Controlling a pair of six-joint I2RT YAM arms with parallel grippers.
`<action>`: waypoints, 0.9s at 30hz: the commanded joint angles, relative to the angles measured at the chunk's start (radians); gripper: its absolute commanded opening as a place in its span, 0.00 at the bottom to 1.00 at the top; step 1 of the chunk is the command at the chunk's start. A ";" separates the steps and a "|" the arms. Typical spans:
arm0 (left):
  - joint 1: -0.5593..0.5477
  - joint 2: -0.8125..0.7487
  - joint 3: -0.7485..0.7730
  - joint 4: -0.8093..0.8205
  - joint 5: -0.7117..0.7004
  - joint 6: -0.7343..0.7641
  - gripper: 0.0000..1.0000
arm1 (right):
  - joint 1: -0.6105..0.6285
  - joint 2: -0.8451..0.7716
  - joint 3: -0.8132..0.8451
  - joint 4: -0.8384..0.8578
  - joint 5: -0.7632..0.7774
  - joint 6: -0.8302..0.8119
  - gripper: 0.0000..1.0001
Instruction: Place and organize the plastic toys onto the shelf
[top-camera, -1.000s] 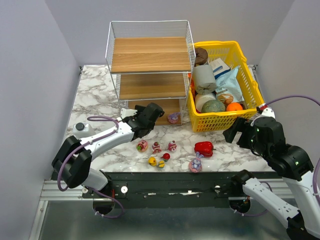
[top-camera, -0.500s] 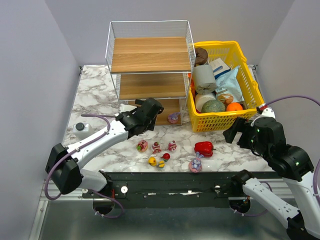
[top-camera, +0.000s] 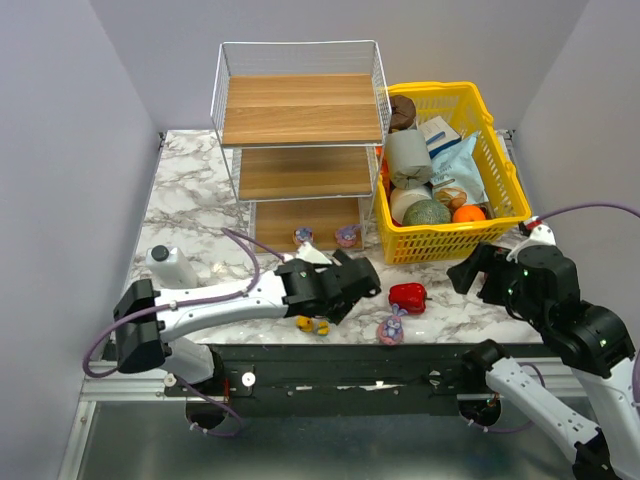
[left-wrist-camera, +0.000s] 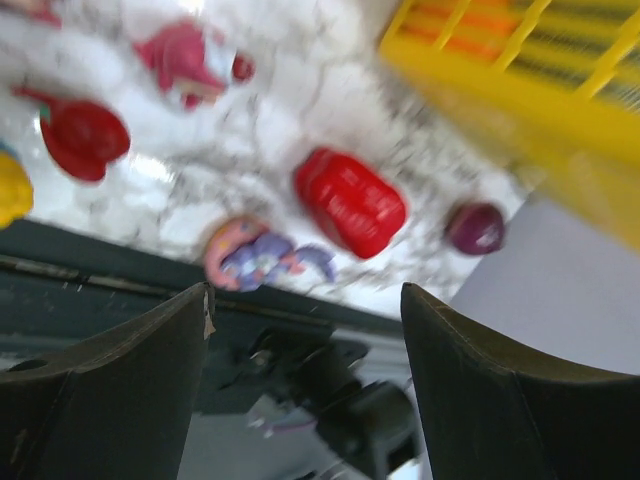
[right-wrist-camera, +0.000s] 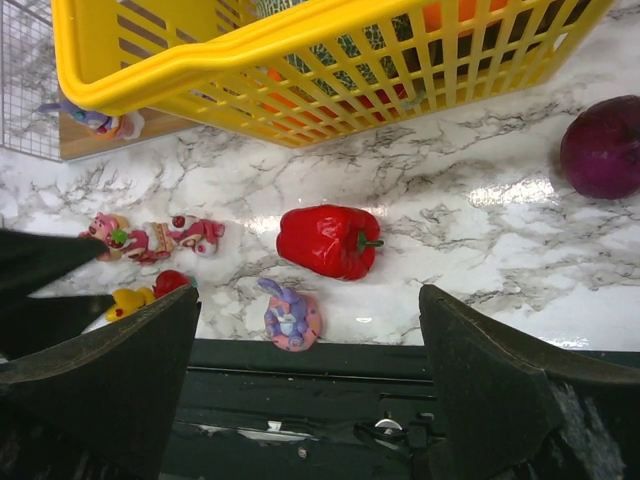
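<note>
The shelf (top-camera: 300, 110) stands at the back left. Two purple-pink bunnies (top-camera: 303, 236) (top-camera: 347, 235) sit at its bottom tier's front edge. My left gripper (top-camera: 357, 281) is open and empty, well above the front row of toys, and hides the pink ones from above. The right wrist view shows pink bears (right-wrist-camera: 105, 232) (right-wrist-camera: 196, 232), a red duck (right-wrist-camera: 172, 282), a yellow duck (right-wrist-camera: 128, 299) and a third bunny (right-wrist-camera: 290, 313). Yellow ducks (top-camera: 312, 324) and that bunny (top-camera: 390, 328) lie near the front edge. My right gripper (top-camera: 468, 270) is open and empty, above the table's right side.
A red bell pepper (top-camera: 407, 296) lies right of the left gripper. A yellow basket (top-camera: 505, 165) of groceries stands right of the shelf. A dark purple ball (right-wrist-camera: 603, 147) lies at the right. A small white bottle (top-camera: 172, 265) stands at the left.
My left gripper has swung from the shelf's bottom tier to the right front, over the toy row. A bunny now shows where it was. The right arm shifted slightly.
</note>
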 joint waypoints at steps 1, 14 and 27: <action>-0.085 0.089 0.000 0.070 0.059 -0.084 0.82 | 0.005 -0.031 -0.023 -0.005 -0.024 -0.007 0.98; -0.186 0.302 0.093 0.203 -0.108 0.238 0.70 | 0.003 -0.144 -0.059 -0.040 -0.075 -0.090 0.99; -0.289 0.532 0.347 -0.066 -0.300 0.715 0.82 | 0.005 -0.141 -0.059 -0.066 -0.121 -0.136 1.00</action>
